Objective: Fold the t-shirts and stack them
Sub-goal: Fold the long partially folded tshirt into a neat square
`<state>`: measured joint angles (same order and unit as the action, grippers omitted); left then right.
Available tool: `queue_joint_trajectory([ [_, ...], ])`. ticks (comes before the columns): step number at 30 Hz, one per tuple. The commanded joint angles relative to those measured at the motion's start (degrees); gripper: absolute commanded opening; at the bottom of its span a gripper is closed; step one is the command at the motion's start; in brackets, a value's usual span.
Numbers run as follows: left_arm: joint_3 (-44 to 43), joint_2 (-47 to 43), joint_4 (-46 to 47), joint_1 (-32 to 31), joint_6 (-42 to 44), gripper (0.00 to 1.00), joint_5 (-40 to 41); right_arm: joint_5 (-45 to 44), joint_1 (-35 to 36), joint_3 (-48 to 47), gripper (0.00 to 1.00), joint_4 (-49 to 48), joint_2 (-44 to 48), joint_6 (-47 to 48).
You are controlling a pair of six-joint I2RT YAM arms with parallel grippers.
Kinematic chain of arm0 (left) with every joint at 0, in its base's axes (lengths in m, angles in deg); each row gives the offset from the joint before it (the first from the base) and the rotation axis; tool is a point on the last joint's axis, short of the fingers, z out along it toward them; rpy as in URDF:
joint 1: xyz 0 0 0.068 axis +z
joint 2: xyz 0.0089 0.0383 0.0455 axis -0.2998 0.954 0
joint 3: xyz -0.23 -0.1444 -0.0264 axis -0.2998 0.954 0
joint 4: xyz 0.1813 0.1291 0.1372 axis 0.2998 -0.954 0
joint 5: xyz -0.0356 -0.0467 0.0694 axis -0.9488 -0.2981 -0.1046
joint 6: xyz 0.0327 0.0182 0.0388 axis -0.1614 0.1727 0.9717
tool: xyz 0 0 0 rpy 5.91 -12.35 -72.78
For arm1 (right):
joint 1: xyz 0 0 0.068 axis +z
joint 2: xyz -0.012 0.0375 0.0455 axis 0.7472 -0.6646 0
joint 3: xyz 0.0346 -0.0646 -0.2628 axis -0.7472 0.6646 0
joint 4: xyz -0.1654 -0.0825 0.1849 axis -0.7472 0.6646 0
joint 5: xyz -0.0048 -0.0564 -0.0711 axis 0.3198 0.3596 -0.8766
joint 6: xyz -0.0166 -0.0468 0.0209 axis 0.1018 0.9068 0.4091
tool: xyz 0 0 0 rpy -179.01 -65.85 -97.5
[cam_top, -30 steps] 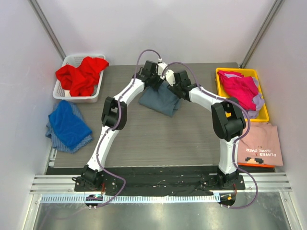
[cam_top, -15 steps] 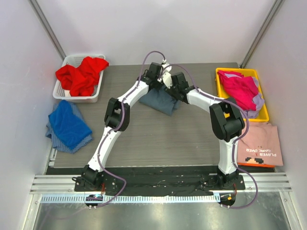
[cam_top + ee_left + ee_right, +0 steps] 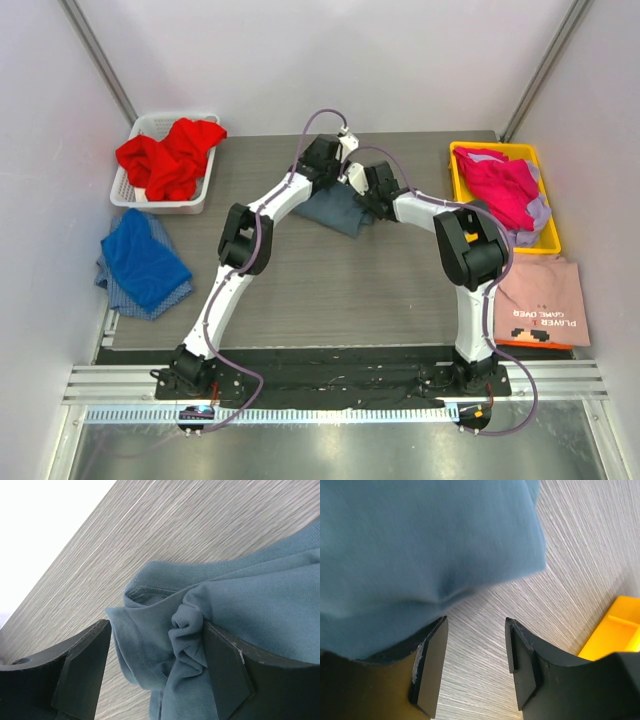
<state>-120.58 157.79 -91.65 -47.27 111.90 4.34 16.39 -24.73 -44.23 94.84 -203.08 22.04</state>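
Observation:
A slate blue-grey t-shirt (image 3: 335,210) lies folded at the far middle of the table. My left gripper (image 3: 328,165) is at its far edge. In the left wrist view that gripper (image 3: 156,630) is open wide, with a bunched hem of the shirt (image 3: 240,595) lying loosely between the jaws and resting against the right finger (image 3: 225,670). My right gripper (image 3: 364,190) is at the shirt's right edge. In the right wrist view it (image 3: 476,625) is open over bare table, and the shirt (image 3: 420,545) drapes over the outside of its left finger (image 3: 427,665).
A red shirt (image 3: 170,155) fills the white basket (image 3: 128,192) at far left. A royal blue shirt (image 3: 143,255) lies on checked cloth at left. A magenta shirt (image 3: 500,185) sits in the yellow bin (image 3: 550,238). A pale pink printed shirt (image 3: 545,300) lies at right.
The right gripper has moved lower over the blue-grey shirt, which now looks more compact. The left jaws have widened.

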Motion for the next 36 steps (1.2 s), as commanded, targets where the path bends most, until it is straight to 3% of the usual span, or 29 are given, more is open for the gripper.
queue_joint_trajectory([
  [1,2.20,-4.30,-1.85,1.17,-0.02,0.78,4.71,-2.03,-0.15,0.08,0.56,-2.88,1.42,0.61],
  [13,9.49,-19.85,-3.78,1.17,-1.69,0.91,4.98,-2.38,-1.20,2.19,0.58,2.38,11.62,-11.86],
  [17,14.84,-24.07,-4.22,1.08,-2.22,0.95,4.63,1.30,-3.39,2.10,0.70,4.49,14.34,-20.11],
  [21,18.37,-26.54,-5.71,1.17,-2.66,1.00,1.73,10.52,-7.17,-0.88,0.73,9.06,13.03,-28.45],
  [23,19.86,-26.98,-6.50,1.17,-2.57,1.00,-0.81,19.31,-8.84,-2.90,0.74,11.26,10.84,-31.89],
  [29,17.58,-23.03,-10.29,1.08,-1.52,1.00,-4.60,38.20,-14.91,-6.51,0.74,11.44,4.69,-43.16],
  [36,12.93,-16.53,-10.02,1.17,-0.37,1.00,-4.61,44.63,-15.79,-6.78,0.74,7.32,1.26,-47.20],
])
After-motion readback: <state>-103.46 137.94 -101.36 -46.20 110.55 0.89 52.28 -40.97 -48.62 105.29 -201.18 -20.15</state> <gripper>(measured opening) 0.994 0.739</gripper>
